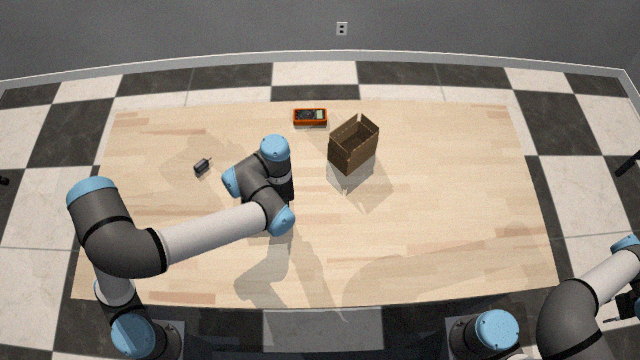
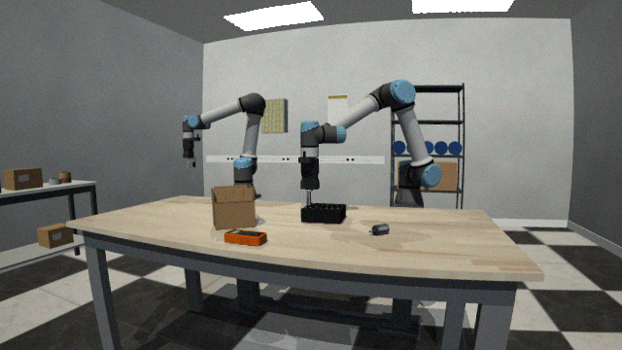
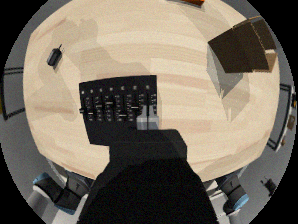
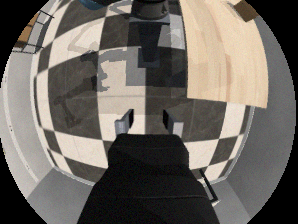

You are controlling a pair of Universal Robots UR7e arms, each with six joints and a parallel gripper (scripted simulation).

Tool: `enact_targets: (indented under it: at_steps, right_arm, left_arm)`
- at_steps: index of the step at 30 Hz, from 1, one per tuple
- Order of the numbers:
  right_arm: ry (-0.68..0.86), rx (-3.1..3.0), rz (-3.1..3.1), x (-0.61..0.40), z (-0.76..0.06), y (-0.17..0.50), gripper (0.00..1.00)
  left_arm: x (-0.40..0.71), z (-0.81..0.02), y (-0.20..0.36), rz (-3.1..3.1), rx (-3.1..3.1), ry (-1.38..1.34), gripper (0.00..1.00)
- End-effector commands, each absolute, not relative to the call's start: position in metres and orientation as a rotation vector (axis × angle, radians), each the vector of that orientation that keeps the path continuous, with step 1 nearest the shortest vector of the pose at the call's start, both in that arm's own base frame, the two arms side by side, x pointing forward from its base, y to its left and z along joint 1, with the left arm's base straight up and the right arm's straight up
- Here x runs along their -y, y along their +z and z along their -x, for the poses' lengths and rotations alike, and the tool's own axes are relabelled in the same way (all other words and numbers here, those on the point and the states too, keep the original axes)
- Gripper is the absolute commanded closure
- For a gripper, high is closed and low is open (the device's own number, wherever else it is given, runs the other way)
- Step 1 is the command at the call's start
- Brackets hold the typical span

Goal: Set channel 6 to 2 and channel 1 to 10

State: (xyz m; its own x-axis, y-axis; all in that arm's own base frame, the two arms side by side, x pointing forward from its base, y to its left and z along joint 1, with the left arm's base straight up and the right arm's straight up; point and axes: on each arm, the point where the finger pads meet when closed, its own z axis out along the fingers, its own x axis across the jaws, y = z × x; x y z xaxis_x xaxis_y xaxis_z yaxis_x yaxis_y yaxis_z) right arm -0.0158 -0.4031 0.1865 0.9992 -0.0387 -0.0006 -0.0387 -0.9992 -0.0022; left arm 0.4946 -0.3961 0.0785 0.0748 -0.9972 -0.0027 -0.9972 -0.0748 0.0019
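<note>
Resting on the worktop (image 1: 425, 200) (image 2: 146, 219) (image 3: 200, 100) (image 4: 225, 65), the black lighting desk (image 2: 324, 214) (image 3: 115, 132); mostly hidden under the arm from above. Closed completely, the left end effector (image 2: 308, 198) (image 3: 148, 111), with nothing gripped; fingertips pointing down at the fader end of the lighting desk nearest the cardboard box (image 1: 352, 145) (image 2: 233, 209) (image 3: 240, 50). Cannot tell whether touching a fader cap. Set at differing heights along the lighting desk, the faders (image 3: 109, 103); too small to read for channel or level. Wide open and holding nothing, the right end effector (image 1: 612, 320) (image 2: 191, 164) (image 4: 148, 115); well apart from the lighting desk, off the worktop. Beyond the lighting desk from the arm bases, the orange multimeter (image 1: 310, 117) (image 2: 245, 237) (image 3: 192, 2). Across the lighting desk from the cardboard box, the small dark motor-like part (image 1: 201, 166) (image 2: 380, 229) (image 3: 54, 56).
</note>
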Motion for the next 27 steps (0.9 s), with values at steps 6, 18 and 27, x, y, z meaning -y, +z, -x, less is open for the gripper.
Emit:
enact_targets:
  at_steps: [6, 18, 27]
  right_arm:
    - [0.000, -0.061, 3.141, 0.404, 0.016, 0.187, 0.00]
    - [0.000, -0.061, 3.141, 0.404, 0.016, 0.187, 0.00]
    - [0.000, -0.061, 3.141, 0.404, 0.016, 0.187, 0.00]
  left_arm:
    - [0.396, -0.499, 0.079, 2.303, -2.137, 0.000, 1.00]
    - [0.396, -0.500, 0.082, 2.303, -2.137, 0.000, 1.00]
    - [0.396, -0.500, 0.106, 2.303, -2.137, 0.000, 1.00]
